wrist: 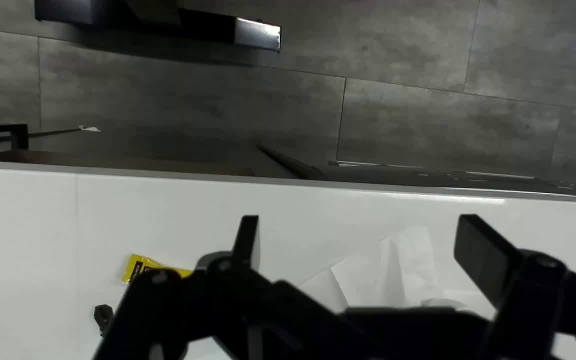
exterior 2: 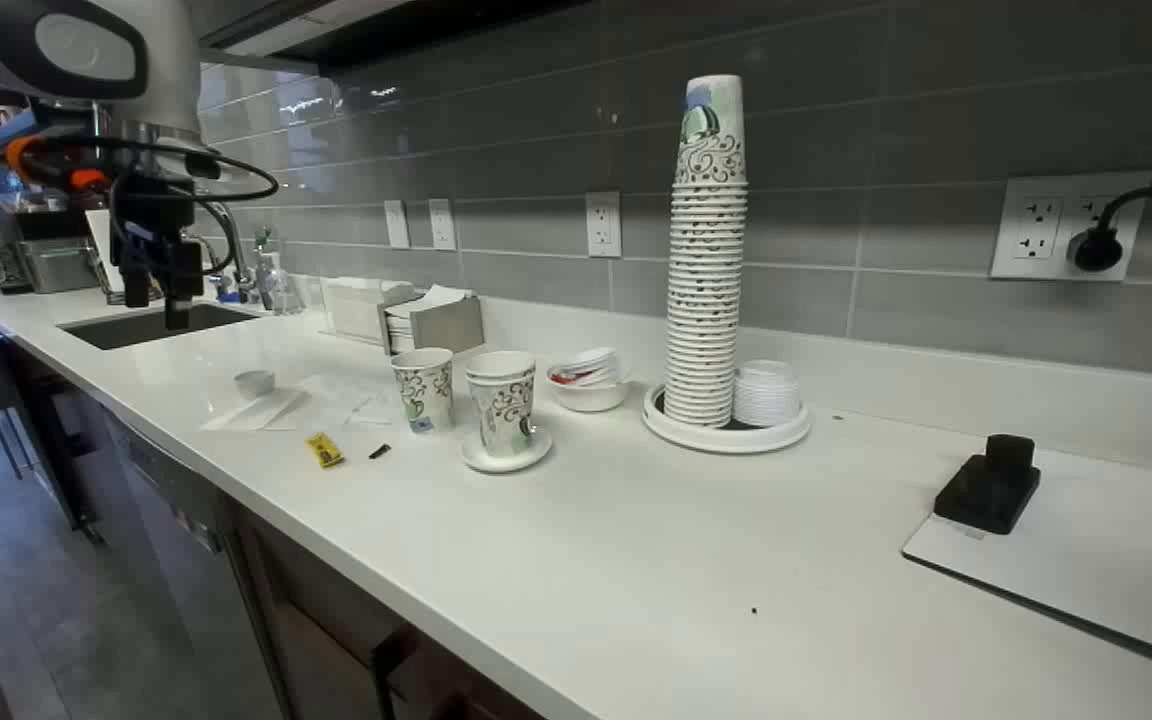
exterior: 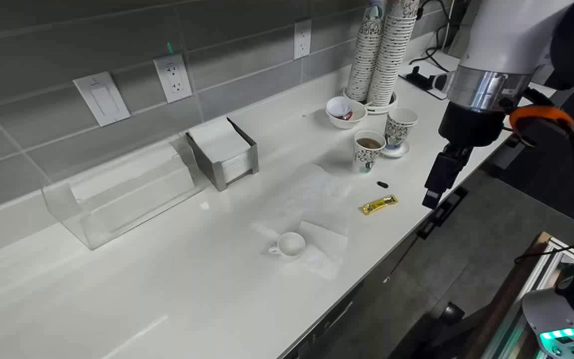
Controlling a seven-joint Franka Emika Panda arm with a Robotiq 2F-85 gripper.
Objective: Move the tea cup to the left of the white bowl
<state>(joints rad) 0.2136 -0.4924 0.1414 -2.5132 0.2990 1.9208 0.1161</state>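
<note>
Tea cup [exterior: 291, 245] sitting at the napkins [exterior: 324, 240]

So it's on the desk [exterior: 207, 279], well apart from the white bowl [exterior 2: 588, 402] near the tall paper cup stack [exterior 2: 706, 290]. Gripper [wrist: 359, 235]'s spread wide, up in the air.

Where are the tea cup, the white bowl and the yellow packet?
Tea cup [exterior: 291, 245], in an exterior view: on its inside.
White bowl [exterior 2: 591, 398], in an exterior view: on its outer wall.
Yellow packet [exterior: 379, 204], in an exterior view: on its upper face.
</note>
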